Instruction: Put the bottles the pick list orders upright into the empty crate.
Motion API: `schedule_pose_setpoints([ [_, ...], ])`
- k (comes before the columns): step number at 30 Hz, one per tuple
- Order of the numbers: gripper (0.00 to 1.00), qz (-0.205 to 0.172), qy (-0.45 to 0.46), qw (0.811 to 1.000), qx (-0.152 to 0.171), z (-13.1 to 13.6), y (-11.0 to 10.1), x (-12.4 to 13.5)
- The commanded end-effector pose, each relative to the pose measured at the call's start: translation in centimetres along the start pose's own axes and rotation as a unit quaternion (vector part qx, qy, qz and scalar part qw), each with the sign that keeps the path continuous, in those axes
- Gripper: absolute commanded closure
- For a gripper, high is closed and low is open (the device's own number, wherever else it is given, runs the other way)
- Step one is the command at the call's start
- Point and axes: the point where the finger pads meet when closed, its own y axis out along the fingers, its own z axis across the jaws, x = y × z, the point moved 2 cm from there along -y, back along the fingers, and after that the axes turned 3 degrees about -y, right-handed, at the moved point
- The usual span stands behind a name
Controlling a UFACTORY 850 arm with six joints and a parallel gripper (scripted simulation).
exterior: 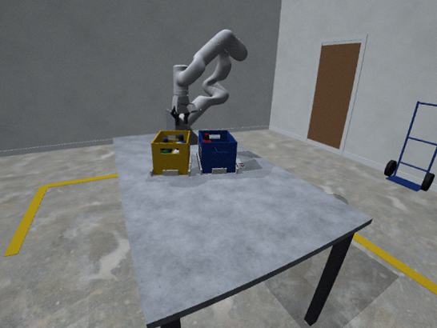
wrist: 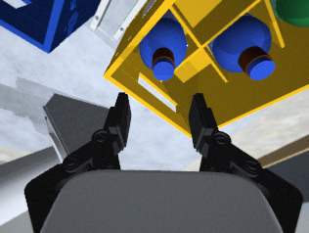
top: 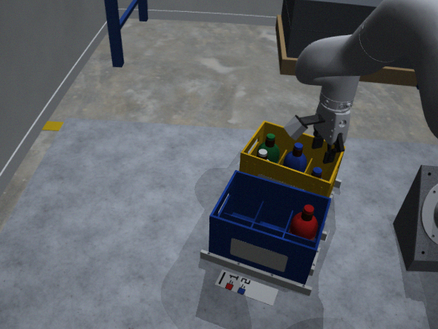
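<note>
Okay, so the gripper [top: 323, 150] [exterior: 180, 119] [wrist: 159, 104] has its fingers fairly wide apart with nothing between them, hanging over the end of the yellow crate [top: 282, 171] [exterior: 171, 164] [wrist: 147, 106] nearer the arm's base. That crate's got four bottles standing in it: a green one [top: 269, 152] [wrist: 295, 11], a white-capped one [top: 262, 153] beside it, and two blue ones. One blue bottle [top: 295, 161] [wrist: 242, 44] is in the row farther from the blue crate [top: 219, 230] [exterior: 223, 160] [wrist: 55, 24], and the other blue bottle [top: 316, 173] [wrist: 163, 41] is in the nearer row, at the end by the arm's base. The red bottle [top: 304, 224] [exterior: 206, 137] is upright in the blue crate, in a corner compartment at the base end, on the side by the paper strip [top: 261, 292] [exterior: 242, 165]. The strip lies on the table [top: 106, 212] [exterior: 224, 220] beside that crate and reads red 1, blue 2, so red's covered and both blues are still owed. Both crates look level, sitting side by side with a gap between them, and neither's being held.
</note>
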Motion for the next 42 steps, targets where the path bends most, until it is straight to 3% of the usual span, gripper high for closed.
schedule_pose_setpoints([
  [1,0.35,0.000,0.000,1.000,0.001,0.1,-0.1,0.0],
  [42,0.35,0.000,0.000,1.000,0.001,0.1,4.2,0.0],
])
